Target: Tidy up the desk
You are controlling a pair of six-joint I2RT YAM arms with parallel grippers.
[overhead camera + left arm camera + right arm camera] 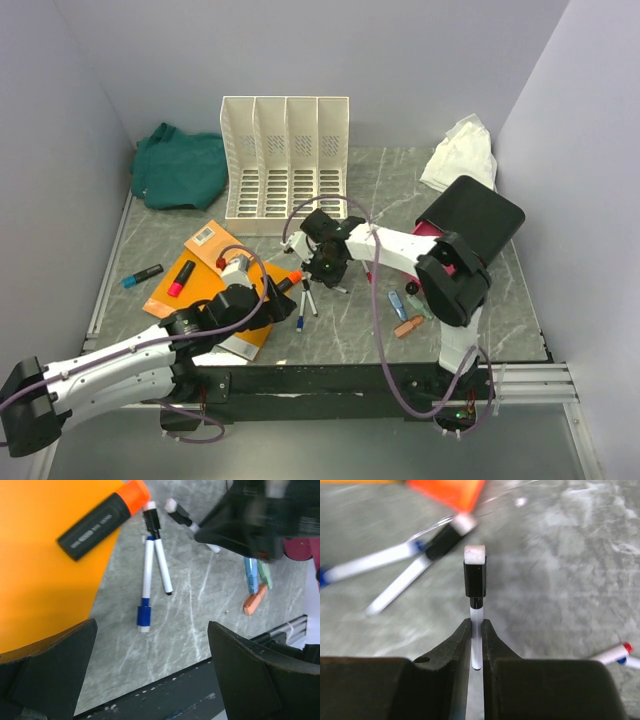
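Lavender panels wall the grey-green counter (pixel 400 200) on three sides, and it spreads beneath both my arms. My right pincer (pixel 476 630) is clamped on a white marker (pixel 474 577) with a black cap. It grips the barrel near one end, so most of the marker juts past the tips. My left pincer (pixel 150 650) hangs with its jaws wide apart and nothing between them, over the edge of the orange folder (pixel 40 580) and two thin pens (pixel 147 580), the capped end of one meeting the uncapped end of the other.

I judge the step to be carrying this marker off to a holder. With so short a grip it could pivot, so I should keep firm pressure and rise straight before swinging.

Room is tight on the near side. My two pincers are near each other, and a black highlighter (pixel 100 522) lies on the folder beside the pens. The white file rack (pixel 285 165) stands just behind my right wrist and the black bin (pixel 475 215) sits to its right. Bare stone between them looks like the freest path. Pastel pens (pixel 255 585) lie near the front edge, where a careless sweep could knock them off.
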